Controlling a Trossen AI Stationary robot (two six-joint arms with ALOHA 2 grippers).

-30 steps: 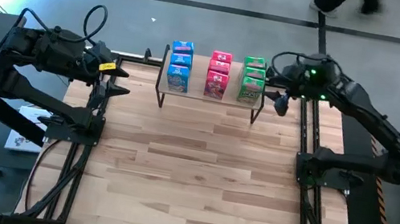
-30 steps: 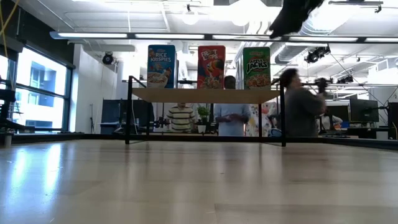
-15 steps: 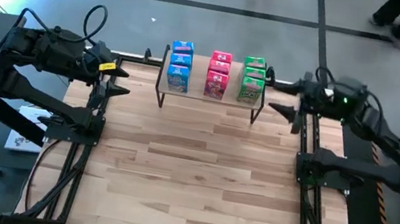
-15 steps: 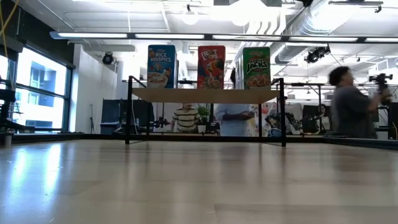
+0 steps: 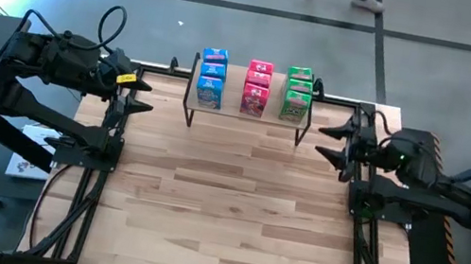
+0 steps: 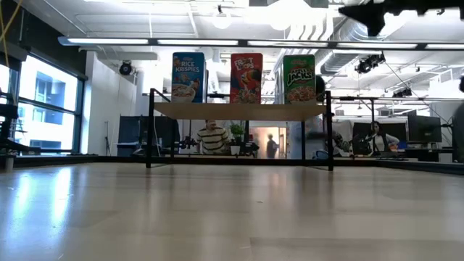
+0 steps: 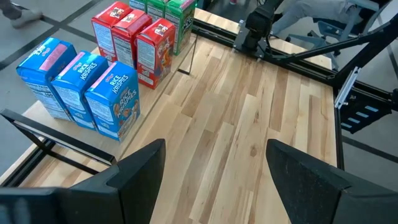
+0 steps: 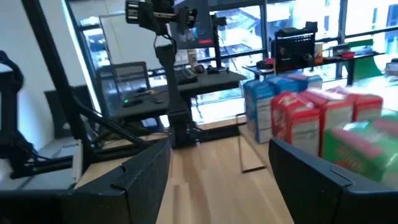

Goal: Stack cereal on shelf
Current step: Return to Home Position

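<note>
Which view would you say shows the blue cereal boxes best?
Left wrist view: all three blue boxes in a row, labels readable. High view shows tops; low view one front; right wrist view, partly hidden.

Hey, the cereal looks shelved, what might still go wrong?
1. The right pincer, open, hangs close to the right end of the shelf; a wide swing could knock it.
2. The green boxes stand upright in a tight row, so a bump might topple them.
The left pincer waits at the table's left edge.
</note>
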